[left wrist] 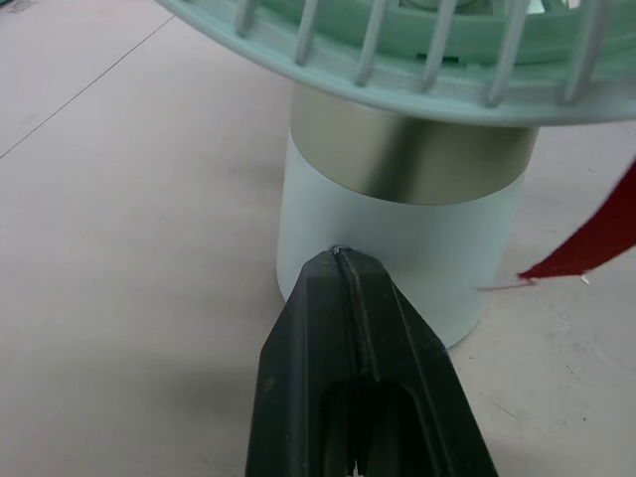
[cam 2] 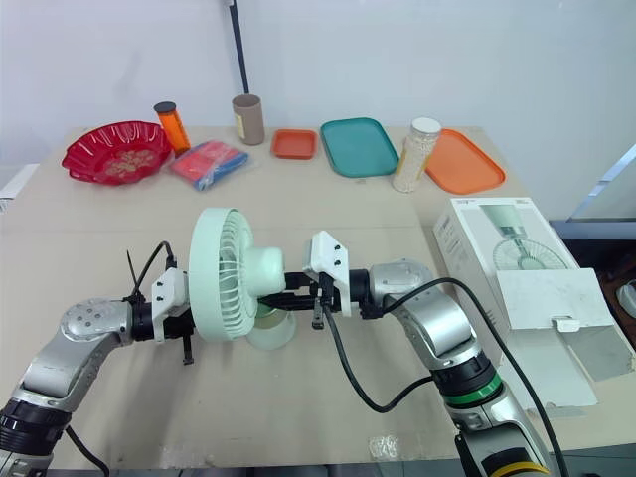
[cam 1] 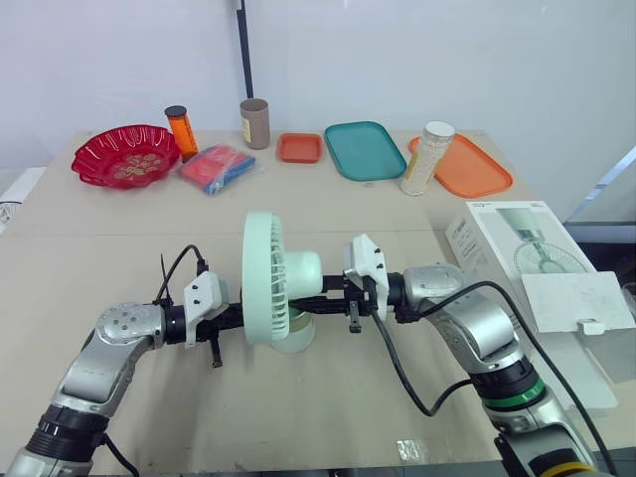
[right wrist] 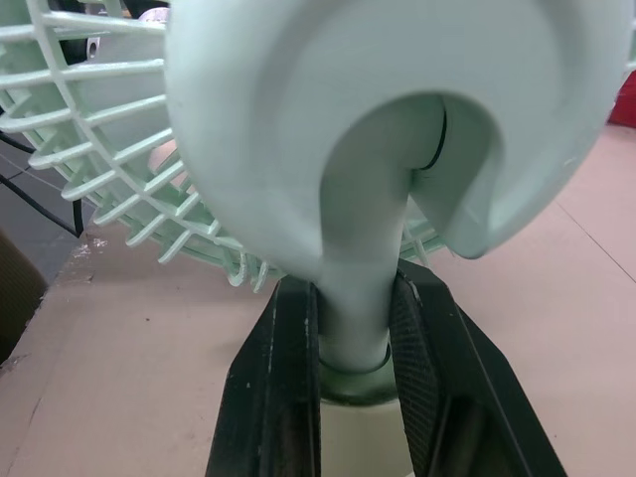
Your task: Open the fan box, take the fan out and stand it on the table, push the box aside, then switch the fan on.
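Standing upright near the middle of the table (cam 1: 119,248) in the head views, the mint-green fan (cam 1: 273,283) sat between the two arms. The box (cam 1: 517,248) lay well apart at the table's right edge, its flap open. The left gripper (cam 1: 238,320) reached in at the fan's foot from the left, and the right gripper (cam 1: 323,298) came from the right, behind the grille.

In the left wrist view, the left gripper's fingers (left wrist: 318,328) were pressed together, their tip at or just touching the round base (left wrist: 397,268).

In the right wrist view, the right gripper was clamped on the fan's neck (right wrist: 358,248) just above the base.

Unboxing and pushing aside looked finished, so switching on seemed the step in hand. No switch was visible. The next move probably called for finding it and pressing with the closed left tip while the right steadied the fan.
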